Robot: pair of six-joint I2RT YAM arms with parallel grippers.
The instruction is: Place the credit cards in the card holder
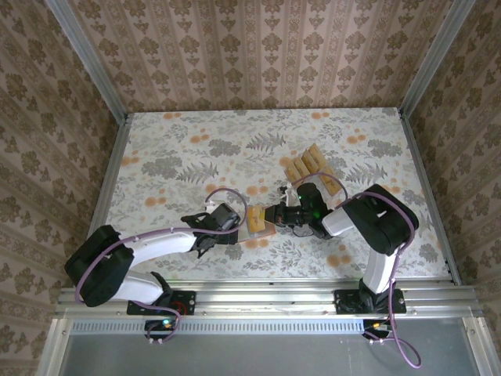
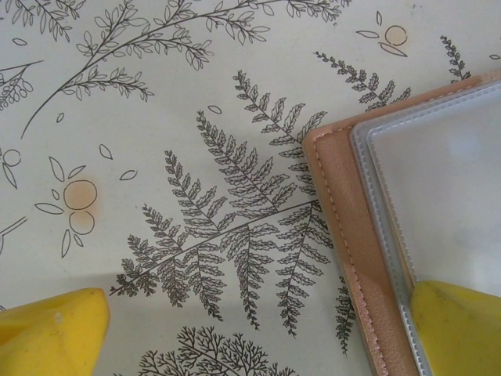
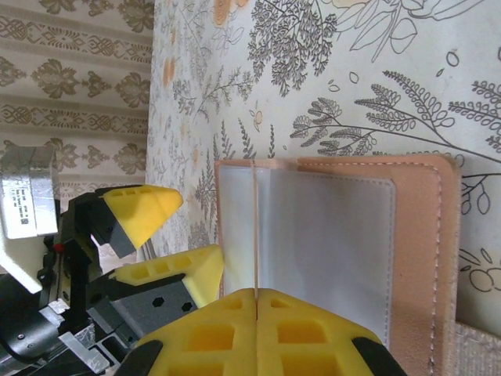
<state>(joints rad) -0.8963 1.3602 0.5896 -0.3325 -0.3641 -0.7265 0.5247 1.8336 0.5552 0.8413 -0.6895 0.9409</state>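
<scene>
The card holder [image 1: 258, 220] lies open on the table between both grippers, pale peach-tan leather [image 3: 419, 235] with greyish clear sleeves [image 2: 446, 188]. My right gripper [image 3: 256, 294] is shut on one credit card [image 3: 256, 227], seen edge-on as a thin tan line standing over the sleeves. From above, the right gripper [image 1: 276, 213] sits at the holder's right side. My left gripper [image 2: 258, 333] is open at the holder's left edge; one of its yellow fingertips [image 2: 458, 329] rests on the sleeve and the other is on the table. Several more tan cards [image 1: 307, 164] lie behind the right arm.
The floral tablecloth [image 1: 180, 157] covers the table, ringed by patterned walls and a metal frame [image 1: 117, 157]. Open cloth lies to the left and far side. The left gripper's fingers [image 3: 188, 270] stand close beside the right gripper.
</scene>
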